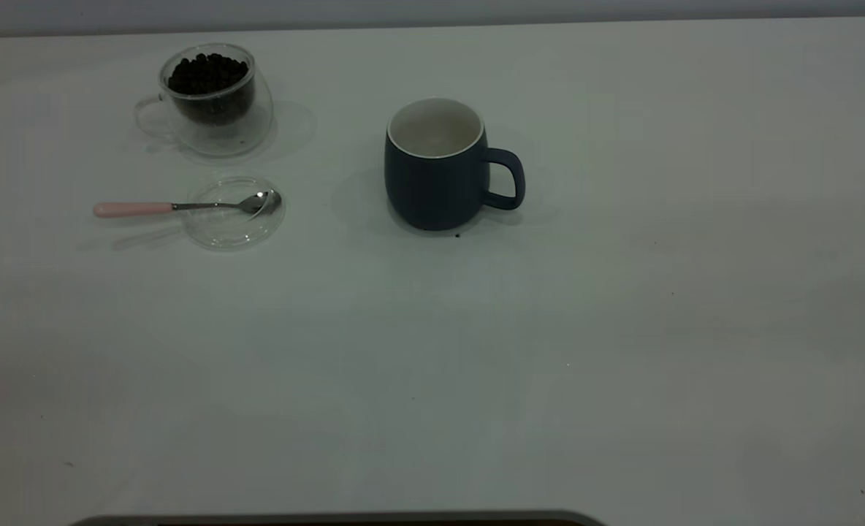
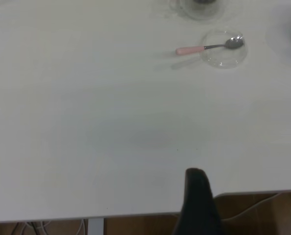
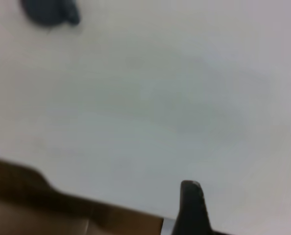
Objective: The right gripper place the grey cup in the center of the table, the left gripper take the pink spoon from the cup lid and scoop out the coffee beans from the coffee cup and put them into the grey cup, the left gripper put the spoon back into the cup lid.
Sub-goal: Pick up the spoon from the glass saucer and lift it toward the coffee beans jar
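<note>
Exterior: the matte, rounded grey cup (image 1: 436, 166) stood near the middle of the white table (image 1: 622, 329), handle to the right. A clear glass coffee cup (image 1: 210, 98) held dark coffee beans (image 1: 207, 74). Nearby, a pink spoon (image 1: 184, 207) rested with its metal bowl in the transparent cup lid (image 1: 234, 212).

Left wrist: the left gripper (image 2: 198, 203) hung over the table edge; jaws' state: cannot tell.

Right wrist: the right gripper (image 3: 191, 208) likewise; cannot tell.

Grey cup (image 1: 438, 175) upright mid-table, empty, handle to the right. Glass coffee cup (image 1: 212, 98) far left, full of beans (image 1: 208, 74). Clear lid (image 1: 233, 212) just in front; pink spoon (image 1: 184, 207) lies across it, bowl on lid.
</note>
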Motion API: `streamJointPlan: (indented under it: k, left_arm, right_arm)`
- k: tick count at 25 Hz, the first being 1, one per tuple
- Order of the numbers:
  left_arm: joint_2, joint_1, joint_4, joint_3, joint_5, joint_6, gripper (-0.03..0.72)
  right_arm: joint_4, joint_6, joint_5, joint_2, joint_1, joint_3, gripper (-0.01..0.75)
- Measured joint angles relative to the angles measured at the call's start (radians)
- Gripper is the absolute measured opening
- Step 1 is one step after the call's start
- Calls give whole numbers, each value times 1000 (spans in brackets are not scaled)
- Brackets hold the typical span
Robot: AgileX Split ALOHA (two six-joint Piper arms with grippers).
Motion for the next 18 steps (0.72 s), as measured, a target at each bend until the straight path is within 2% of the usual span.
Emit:
streamJointPlan:
  k: [9, 18]
  left_arm:
    - [0, 0, 0, 0, 1, 0, 586]
    - [0, 0, 0, 0, 1, 0, 586]
  right_arm:
    - [9, 17, -29, -138, -169, 97, 591]
    - [11, 18, -34, -166, -173, 97, 591]
